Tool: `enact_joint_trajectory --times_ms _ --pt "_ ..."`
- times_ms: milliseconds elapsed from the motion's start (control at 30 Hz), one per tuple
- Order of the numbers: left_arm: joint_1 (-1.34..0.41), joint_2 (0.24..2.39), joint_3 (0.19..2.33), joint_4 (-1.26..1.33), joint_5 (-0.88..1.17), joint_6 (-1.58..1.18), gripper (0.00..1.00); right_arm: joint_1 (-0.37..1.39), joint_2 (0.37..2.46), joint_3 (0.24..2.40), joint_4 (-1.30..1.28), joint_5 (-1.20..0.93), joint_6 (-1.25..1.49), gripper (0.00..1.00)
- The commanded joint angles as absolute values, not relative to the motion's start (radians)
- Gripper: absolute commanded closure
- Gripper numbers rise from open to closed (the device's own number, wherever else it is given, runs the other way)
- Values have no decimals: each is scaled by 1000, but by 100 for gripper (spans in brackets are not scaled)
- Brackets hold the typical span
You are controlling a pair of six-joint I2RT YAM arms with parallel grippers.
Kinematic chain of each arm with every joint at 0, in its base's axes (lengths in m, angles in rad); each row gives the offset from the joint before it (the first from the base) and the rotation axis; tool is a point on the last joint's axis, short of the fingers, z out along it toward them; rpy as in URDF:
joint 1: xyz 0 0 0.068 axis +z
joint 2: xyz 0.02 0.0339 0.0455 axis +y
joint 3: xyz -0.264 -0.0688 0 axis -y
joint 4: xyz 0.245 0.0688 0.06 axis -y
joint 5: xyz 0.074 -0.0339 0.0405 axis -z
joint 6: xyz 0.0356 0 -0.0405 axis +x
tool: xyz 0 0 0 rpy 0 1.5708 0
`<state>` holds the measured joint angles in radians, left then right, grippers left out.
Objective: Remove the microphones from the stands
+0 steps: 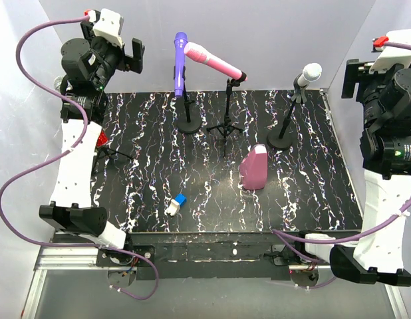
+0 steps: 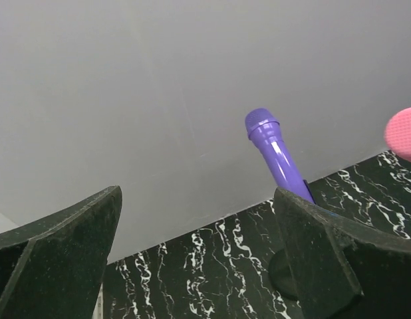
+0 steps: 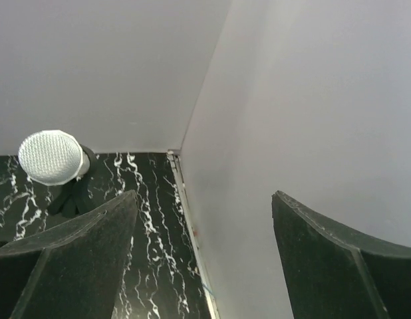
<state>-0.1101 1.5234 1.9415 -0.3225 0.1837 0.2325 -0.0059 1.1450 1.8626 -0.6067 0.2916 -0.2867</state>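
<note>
Three microphones stand at the back of the black marbled table. A purple microphone [image 1: 179,63] is upright in a round-base stand [image 1: 189,124]. A pink microphone [image 1: 215,62] lies tilted in a tripod stand [image 1: 225,126]. A white-headed microphone [image 1: 310,73] sits in a round-base stand [image 1: 280,139]. My left gripper [image 1: 130,56] is open and empty, raised at the far left, left of the purple microphone [image 2: 277,156]. My right gripper [image 1: 355,78] is open and empty, raised by the right wall, right of the white head [image 3: 50,157].
A pink bottle [image 1: 254,167] stands mid-table. A small white and blue object [image 1: 175,204] lies near the front. A tripod leg [image 1: 116,154] and a red part [image 1: 101,138] show behind the left arm. Grey walls enclose back and sides.
</note>
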Motion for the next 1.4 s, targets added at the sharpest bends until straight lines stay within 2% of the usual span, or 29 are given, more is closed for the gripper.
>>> enact_joint_trajectory --times_ms 0,133,200,367,567,1000,1167,1367 --pt "-113 1523 1960 -353 274 186 2 -2 1103 1863 -655 278 -313 11" --pt "-113 1513 1938 -428 515 260 2 0 999 1754 -779 -119 -327 16" --pt "-117 1474 1887 -474 656 351 4 -2 980 1717 -776 -167 -267 17" --pt "-138 1419 1783 -586 776 423 7 -2 1103 1825 -844 -55 -183 20" --pt "-164 1417 1721 -640 838 281 14 0 1209 1905 -834 -63 -127 20" --pt "-179 1399 1672 -646 799 316 13 38 1410 2043 -770 -48 -9 14" --pt "-179 1420 1697 -643 804 330 13 61 1505 2117 -781 99 21 14" --pt "-183 1451 1738 -644 819 336 14 72 1624 2250 -847 164 37 20"
